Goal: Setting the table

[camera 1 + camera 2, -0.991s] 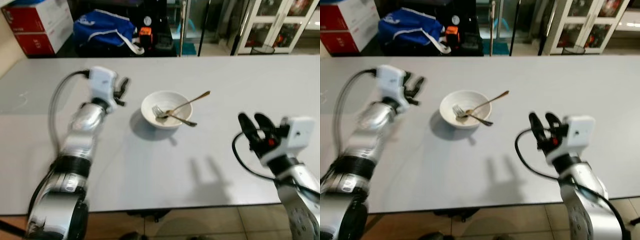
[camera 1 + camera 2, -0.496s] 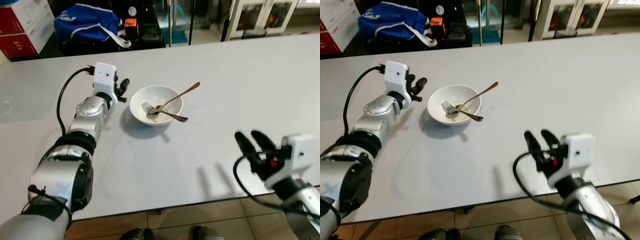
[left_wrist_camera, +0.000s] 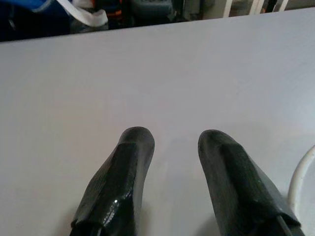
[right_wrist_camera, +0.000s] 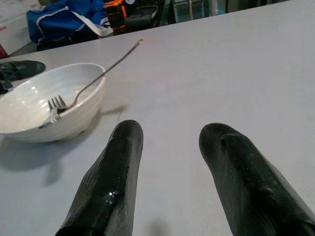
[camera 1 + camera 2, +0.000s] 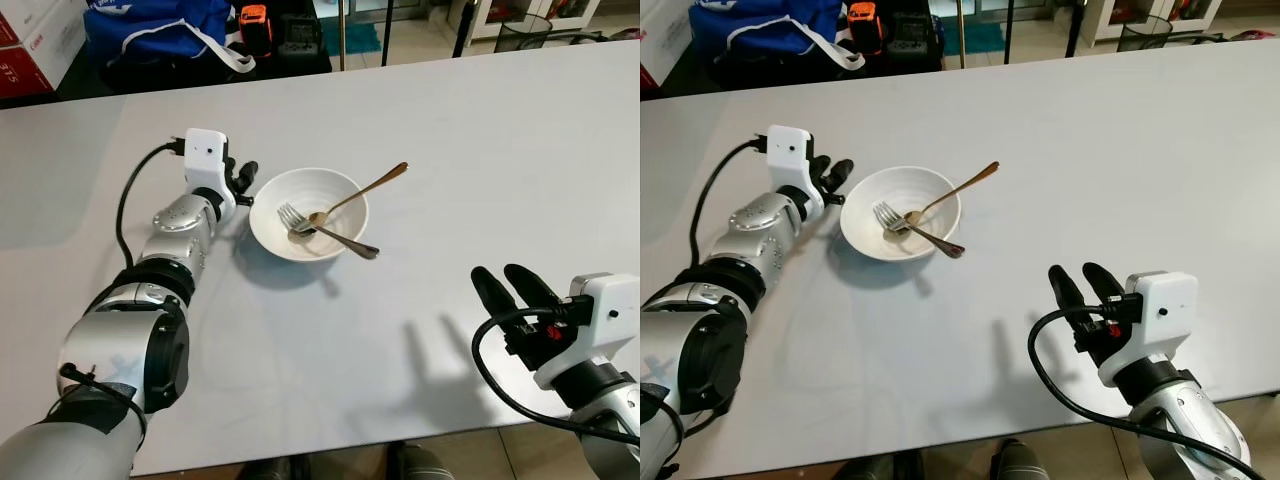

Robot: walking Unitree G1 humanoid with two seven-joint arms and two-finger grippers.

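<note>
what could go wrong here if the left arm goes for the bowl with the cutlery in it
1. The left end effector sits open right beside the white ceramic bowl. A sideways nudge could slide it across the smooth grey table instead of gripping it.
2. The gold-coloured spoon and the silver fork lie loose, handles sticking out over the rim. Tilting or bumping the bowl could flip them out.
3. The right end effector hovers open near the table's front edge, too far off to steady anything.

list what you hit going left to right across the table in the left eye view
left gripper → white bowl holding a fork and a spoon → right gripper, near the table's front edge
</note>
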